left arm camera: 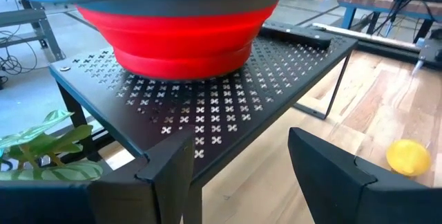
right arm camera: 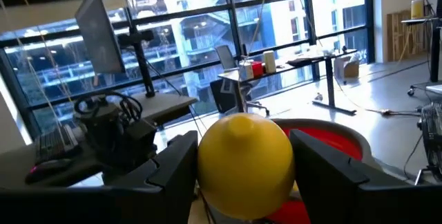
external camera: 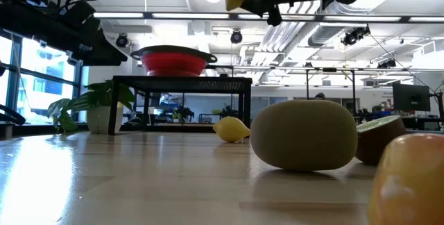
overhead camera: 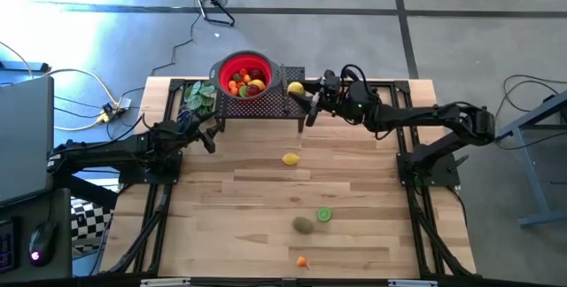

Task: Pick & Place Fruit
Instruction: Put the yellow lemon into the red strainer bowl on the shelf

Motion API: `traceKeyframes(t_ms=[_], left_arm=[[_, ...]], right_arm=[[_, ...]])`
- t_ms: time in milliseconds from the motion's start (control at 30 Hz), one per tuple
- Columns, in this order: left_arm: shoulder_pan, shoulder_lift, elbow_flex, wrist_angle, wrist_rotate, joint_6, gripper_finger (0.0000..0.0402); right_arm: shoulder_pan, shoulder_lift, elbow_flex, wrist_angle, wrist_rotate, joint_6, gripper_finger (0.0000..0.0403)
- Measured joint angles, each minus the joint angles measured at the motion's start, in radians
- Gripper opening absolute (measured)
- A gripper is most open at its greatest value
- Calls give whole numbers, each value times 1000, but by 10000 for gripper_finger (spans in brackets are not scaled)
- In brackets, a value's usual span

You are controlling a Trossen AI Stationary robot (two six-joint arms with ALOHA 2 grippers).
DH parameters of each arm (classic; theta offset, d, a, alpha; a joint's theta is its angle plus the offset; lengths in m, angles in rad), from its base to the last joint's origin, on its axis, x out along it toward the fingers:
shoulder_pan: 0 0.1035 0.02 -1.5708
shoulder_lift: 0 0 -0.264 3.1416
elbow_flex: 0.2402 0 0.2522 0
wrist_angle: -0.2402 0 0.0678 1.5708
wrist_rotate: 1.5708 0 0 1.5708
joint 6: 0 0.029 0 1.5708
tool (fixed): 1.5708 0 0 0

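Right hand (right arm camera: 242,182) pinching a yellow lemon (right arm camera: 245,163) beside the red bowl (overhead camera: 244,74), left hand (left arm camera: 238,175) spread, holding nothing

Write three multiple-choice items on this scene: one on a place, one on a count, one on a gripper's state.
1. Where does the red bowl stand?
A. on the black perforated stand
B. on the bare wooden table
C. in the left gripper

2. How many fruits lie loose on the wooden table in the high view?
A. one
B. two
C. four

3. What is the right gripper doing?
A. standing open and empty
B. holding a yellow lemon
C. holding a green leaf

Answers: 1 A, the left wrist view shows the bowl resting on the stand. 2 C, a lemon, a kiwi half, a kiwi and a small orange piece. 3 B, the lemon sits between its fingers near the bowl.
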Motion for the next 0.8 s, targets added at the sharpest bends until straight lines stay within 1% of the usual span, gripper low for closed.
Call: traceKeyframes(t_ms=[67,200,300,400,533,667,800], left_arm=[[0,0,0,5,0,0,228],[0,0,0,5,0,0,228],[0,0,0,4,0,0,228],[0,0,0,3,0,-1,228],[0,0,0,-1,0,-1,228],[0,0,0,-2,0,0,228],[0,0,0,-2,0,0,228]], right_arm=[[11,9,0,9,12,-8,196],[27,72,3,115,13,-23,196],[36,146,43,137,10,-27,196],[36,219,118,135,7,-52,197],[35,297,239,74,-8,-92,196],[35,371,366,-48,50,-160,198],[35,445,470,-88,69,-215,197]])
